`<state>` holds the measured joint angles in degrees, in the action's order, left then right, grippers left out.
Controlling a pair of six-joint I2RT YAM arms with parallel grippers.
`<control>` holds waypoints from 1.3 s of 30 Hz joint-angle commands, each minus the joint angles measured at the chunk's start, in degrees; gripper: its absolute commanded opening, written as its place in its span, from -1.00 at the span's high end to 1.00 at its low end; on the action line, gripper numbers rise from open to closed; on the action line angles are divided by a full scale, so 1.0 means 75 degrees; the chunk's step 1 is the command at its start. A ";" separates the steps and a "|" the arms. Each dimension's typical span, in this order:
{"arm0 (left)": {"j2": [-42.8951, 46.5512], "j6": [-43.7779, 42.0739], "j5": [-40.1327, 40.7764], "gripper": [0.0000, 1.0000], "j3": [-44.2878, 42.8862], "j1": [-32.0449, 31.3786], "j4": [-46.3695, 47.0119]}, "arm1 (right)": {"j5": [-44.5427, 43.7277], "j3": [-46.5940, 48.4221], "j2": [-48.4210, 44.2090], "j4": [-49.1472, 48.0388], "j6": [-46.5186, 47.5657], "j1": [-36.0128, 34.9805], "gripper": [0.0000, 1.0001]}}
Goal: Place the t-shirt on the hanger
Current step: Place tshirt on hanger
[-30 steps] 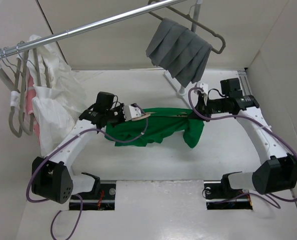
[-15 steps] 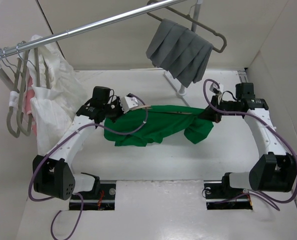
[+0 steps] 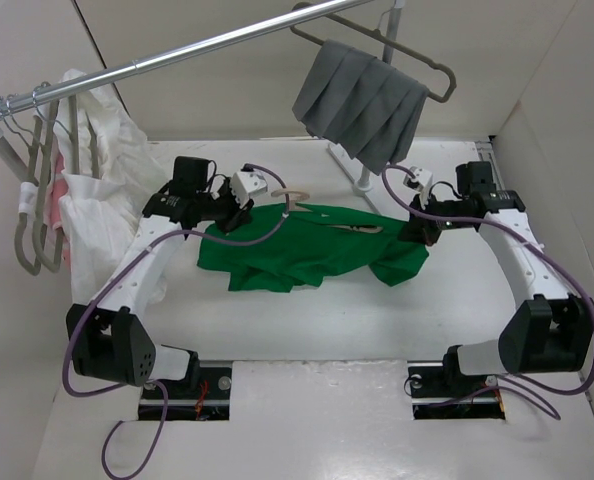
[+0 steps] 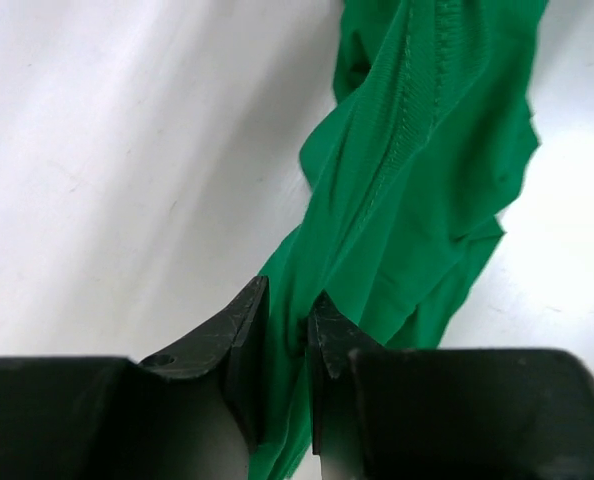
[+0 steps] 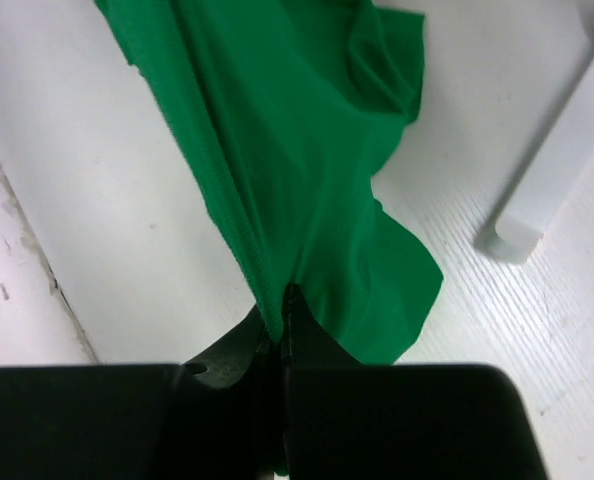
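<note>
While most of its cloth hangs in folds above the tabletop, the t-shirt is strung between the two sets of jaws, one at each of its ends.

At the t-shirt's left end, the left jaws stand a narrow slit apart. A gathered fold of green fills that slit from one finger to the other. From there the cloth runs away in a ridged, hemmed band that widens as it goes. The fold sits well down between the fingers, not at their tips.

At the t-shirt's right end, the right jaws are pressed together on a thin pinch of the green cloth. No gap shows between their fingers. A stitched seam climbs straight out of the pinch, and loose cloth hangs on both sides of it.

The hanger lies with the t-shirt. Its cream hook pokes out past the t-shirt's far edge, nearer the left jaws. A pale length of its shoulder shows across the green toward the right jaws. How much of it is inside the cloth cannot be told.

Beyond the t-shirt's far right corner stands a white post, and a grey pleated cloth hangs above it. White garments hang off past the t-shirt's left end.
</note>
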<state>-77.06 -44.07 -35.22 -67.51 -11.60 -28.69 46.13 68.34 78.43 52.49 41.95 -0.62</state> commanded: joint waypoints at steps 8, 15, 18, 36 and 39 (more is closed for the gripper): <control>0.0406 0.0416 0.0195 1.00 -0.0002 0.0399 -0.0312 | -0.1782 0.0404 0.0171 0.0445 -0.0204 0.0189 1.00; 0.0700 0.0309 0.0747 1.00 0.1032 0.0033 -0.0113 | -0.0849 0.0475 0.0158 0.0523 0.0220 -0.1111 1.00; 0.0700 0.0708 0.0186 1.00 0.0951 0.0734 0.0285 | -0.2911 0.0381 0.0674 0.0701 -0.0624 -0.1125 1.00; 0.0923 0.1015 0.0805 1.00 0.0444 0.0832 0.1153 | -0.3527 0.1049 0.1543 0.0572 0.0123 -0.1403 1.00; 0.1087 0.0171 0.0993 1.00 0.0715 0.0609 0.0849 | -0.2792 0.1049 0.1215 0.0362 0.0301 -0.1897 1.00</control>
<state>-72.69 -40.34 -37.21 -62.24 -8.40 -25.65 25.30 75.07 90.74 52.49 39.90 -13.43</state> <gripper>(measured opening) 0.142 0.027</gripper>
